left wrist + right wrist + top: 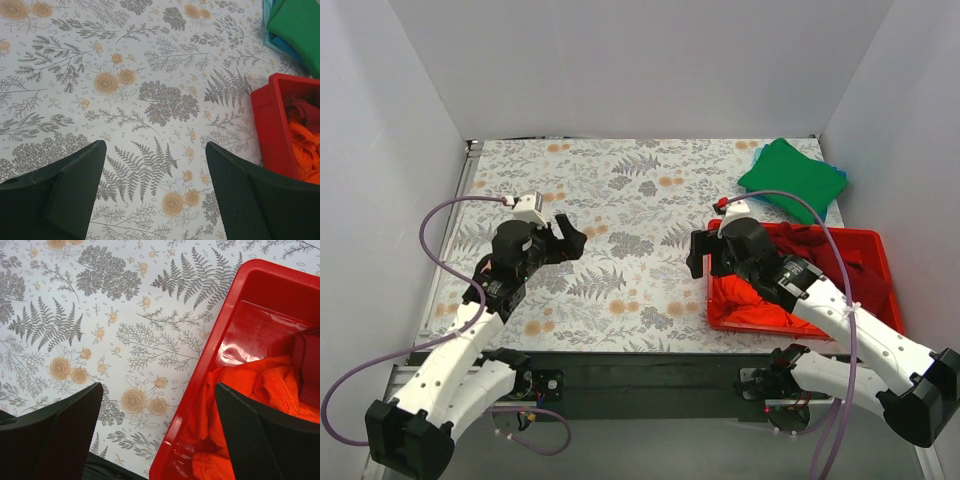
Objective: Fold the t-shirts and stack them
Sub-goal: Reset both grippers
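The orange-red shirt (250, 385) lay in the red tray (205, 370), right by one finger of the right gripper (159, 390), which was spread wide, while the left gripper (155, 147), spread wide too, hung over the flowery table (150, 65).

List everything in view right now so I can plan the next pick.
green shirt: 1, bright green, folded at the table's far right corner
teal shirt: 1, teal blue, under the green shirt, only its edge showing
tray: 1, red, near right of the table
orange shirt: 1, orange-red, bunched in the tray
maroon shirt: 1, dark maroon, bunched in the tray beside the orange shirt
tablecloth: 1, white with grey ferns and orange flowers, covering the table
left gripper: 1, black, open, over bare cloth left of centre
right gripper: 1, black, open, over the tray's left rim
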Action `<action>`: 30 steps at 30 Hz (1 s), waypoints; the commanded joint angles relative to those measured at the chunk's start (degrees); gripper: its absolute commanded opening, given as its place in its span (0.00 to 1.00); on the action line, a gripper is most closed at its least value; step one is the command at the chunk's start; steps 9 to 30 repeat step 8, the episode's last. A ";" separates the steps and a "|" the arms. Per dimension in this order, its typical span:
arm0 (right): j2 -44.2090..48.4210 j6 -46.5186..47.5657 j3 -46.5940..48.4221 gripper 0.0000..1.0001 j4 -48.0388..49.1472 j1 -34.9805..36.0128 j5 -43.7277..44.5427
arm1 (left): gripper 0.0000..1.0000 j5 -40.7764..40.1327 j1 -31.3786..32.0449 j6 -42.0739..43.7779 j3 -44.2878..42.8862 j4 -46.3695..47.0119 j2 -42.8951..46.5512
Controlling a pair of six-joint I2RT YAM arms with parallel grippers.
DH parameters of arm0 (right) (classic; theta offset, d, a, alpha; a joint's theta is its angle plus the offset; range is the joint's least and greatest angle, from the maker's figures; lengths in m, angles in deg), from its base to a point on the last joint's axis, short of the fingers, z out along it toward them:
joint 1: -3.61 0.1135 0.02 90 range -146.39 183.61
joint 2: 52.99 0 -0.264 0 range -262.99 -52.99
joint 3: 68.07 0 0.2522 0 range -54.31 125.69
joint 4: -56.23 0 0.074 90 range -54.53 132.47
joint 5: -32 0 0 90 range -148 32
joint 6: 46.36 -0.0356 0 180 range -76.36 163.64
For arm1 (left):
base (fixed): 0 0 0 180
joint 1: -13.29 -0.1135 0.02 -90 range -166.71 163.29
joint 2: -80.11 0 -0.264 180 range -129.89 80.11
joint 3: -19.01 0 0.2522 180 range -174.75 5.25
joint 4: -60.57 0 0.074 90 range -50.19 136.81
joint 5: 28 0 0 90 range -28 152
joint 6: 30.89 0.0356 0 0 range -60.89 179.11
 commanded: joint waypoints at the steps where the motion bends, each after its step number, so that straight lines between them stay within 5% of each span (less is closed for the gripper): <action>1: 1.78 -1.91 0.05 0.98 2.63 1.46 3.10 | 0.80 -2.16 0.20 2.12 0.77 2.50 1.87; 30: 2.65 -1.82 -0.65 0.98 1.31 2.70 5.12 | 0.81 -1.89 0.20 1.95 0.77 1.71 1.95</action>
